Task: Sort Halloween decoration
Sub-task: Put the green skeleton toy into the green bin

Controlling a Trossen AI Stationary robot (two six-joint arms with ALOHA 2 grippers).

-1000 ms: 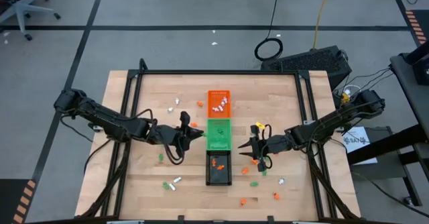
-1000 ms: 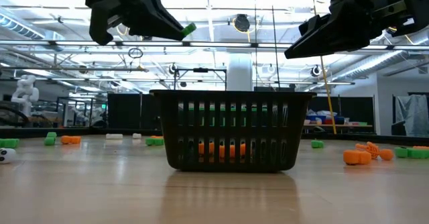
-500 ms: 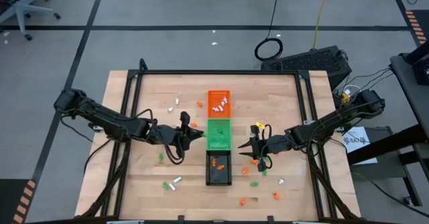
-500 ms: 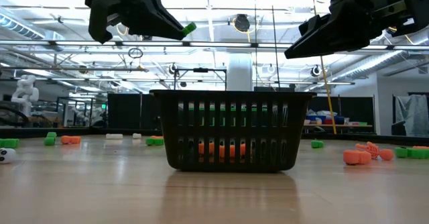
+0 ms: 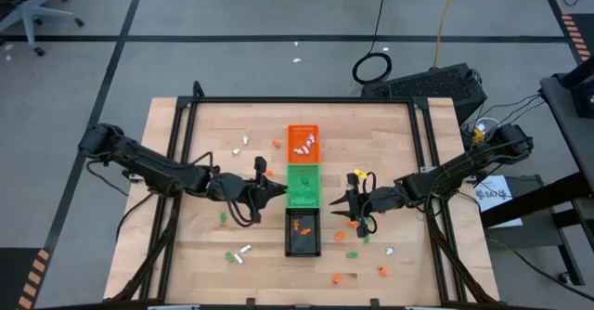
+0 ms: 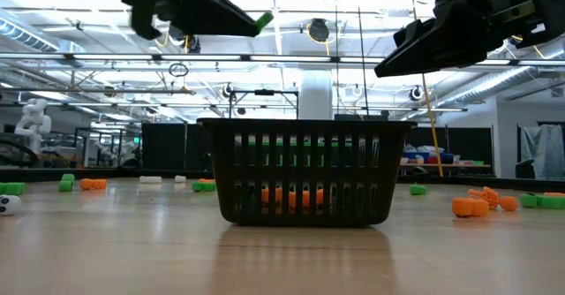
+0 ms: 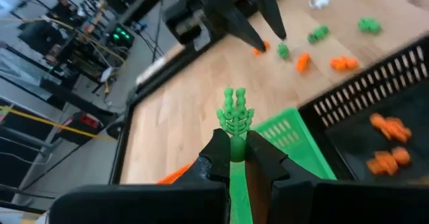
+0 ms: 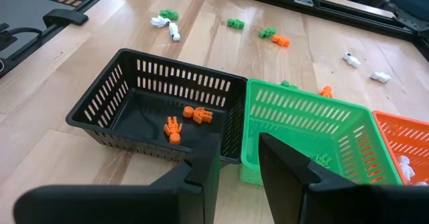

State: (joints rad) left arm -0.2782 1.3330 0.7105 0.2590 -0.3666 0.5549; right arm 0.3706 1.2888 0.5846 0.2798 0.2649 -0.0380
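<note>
My left gripper (image 5: pixel 280 190) is shut on a tiny green skeleton trinket (image 7: pixel 234 115), held above the table at the left rim of the green tray (image 5: pixel 303 173). It also shows high in the low view (image 6: pixel 262 19). My right gripper (image 5: pixel 345 203) hangs open and empty just right of the black tray (image 5: pixel 303 243), which holds orange trinkets (image 8: pixel 186 120). The orange tray (image 5: pixel 303 130) holds white trinkets. Loose orange, green and white trinkets lie about the table. My left gripper pinches the green skeleton's lower end (image 7: pixel 234 141) between its two fingertips. The figure sticks out past the fingertips, along the fingers' line. The fingers reach from the table's left side. The trinket is lifted clear of the table and the trays.
The three trays stand in a row down the table's middle. Loose trinkets lie left of the trays (image 5: pixel 237 252), behind the left gripper (image 5: pixel 246 143) and near the right gripper (image 5: pixel 357 238). A black frame (image 5: pixel 306 100) runs round the table.
My left gripper has gone toward the table's right edge and a little up, still shut on the green trinket, and now stands at the green tray's left rim.
</note>
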